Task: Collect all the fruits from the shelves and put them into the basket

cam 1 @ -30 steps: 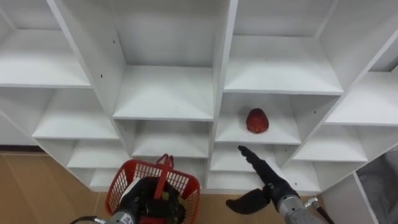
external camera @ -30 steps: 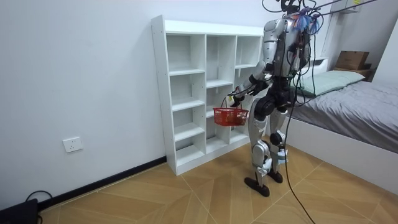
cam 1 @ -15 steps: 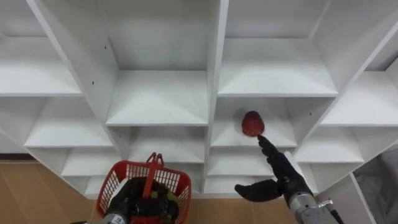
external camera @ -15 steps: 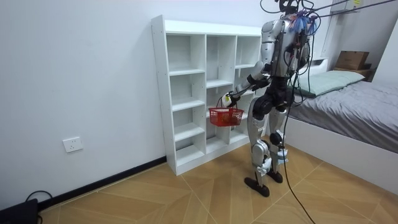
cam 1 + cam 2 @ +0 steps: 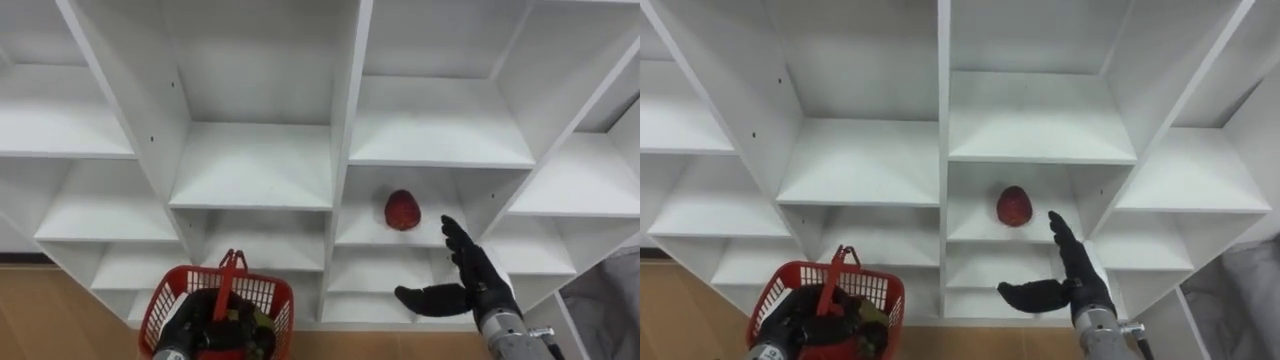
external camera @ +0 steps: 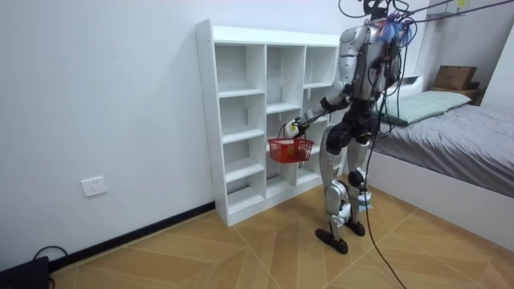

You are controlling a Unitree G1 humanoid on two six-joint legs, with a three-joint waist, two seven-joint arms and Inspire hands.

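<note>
A dark red fruit (image 5: 402, 210) lies alone on a white shelf in the closet's third column from the left. My right hand (image 5: 470, 282) is open just below and right of it, in front of the shelf's edge, fingers straight and pointing up, thumb spread left; it does not touch the fruit. At the lower left hangs a red plastic basket (image 5: 262, 296) with fruits in it. My left hand (image 5: 187, 328) is curled round its upright red handle (image 5: 228, 278). In the room view the basket (image 6: 291, 149) hangs at hip height before the closet.
The white closet (image 5: 344, 100) has open compartments in several rows. I stand close in front of it on a wood floor (image 6: 241, 249). A bed (image 6: 450, 120) is behind me at the room view's right.
My right hand has risen from below the shelf to beside the red fruit's compartment. The basket has shifted left and lower in the eye view, and the view itself has moved slightly.
</note>
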